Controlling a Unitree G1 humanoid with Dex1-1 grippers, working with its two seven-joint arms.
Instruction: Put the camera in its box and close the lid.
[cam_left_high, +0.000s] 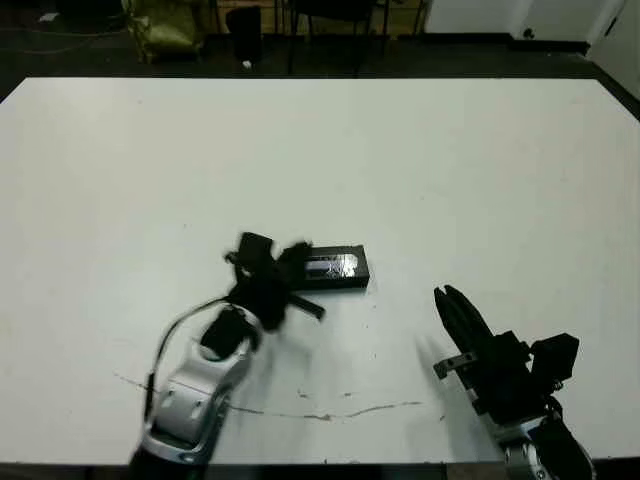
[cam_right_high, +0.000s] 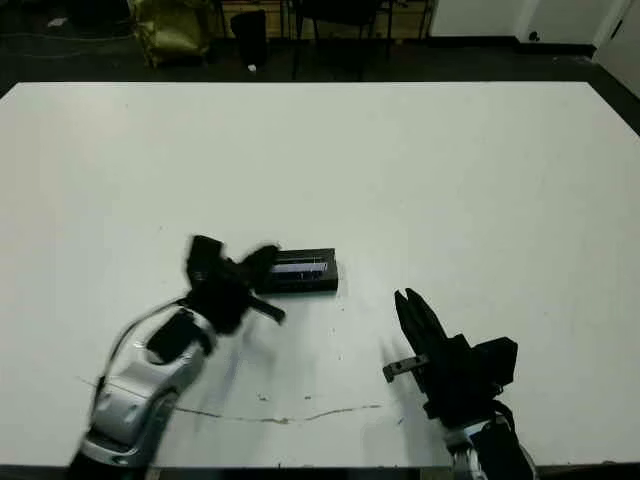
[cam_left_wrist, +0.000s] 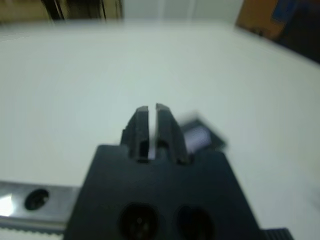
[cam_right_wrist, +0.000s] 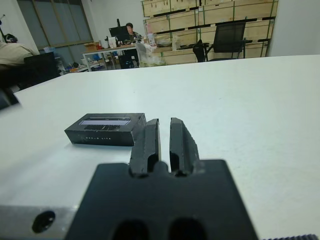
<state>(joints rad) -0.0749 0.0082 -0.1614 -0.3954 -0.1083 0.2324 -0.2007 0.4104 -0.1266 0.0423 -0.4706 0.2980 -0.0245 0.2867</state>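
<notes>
The lid, black with a glossy silvery strip, lies flat on the box, so the two form one closed black block near the table's middle. The camera is hidden. My left gripper is motion-blurred at the block's left end; whether it touches the block cannot be told. In the left wrist view that gripper is shut and empty, with the block just beyond it to one side. My right gripper hovers shut and empty, to the right of the block and nearer the table's front edge, pointing toward it.
The white table carries a thin dark scratch line near its front edge. Beyond the far edge stand chairs, a yellow bag and stacked crates. A person sits at a desk far behind.
</notes>
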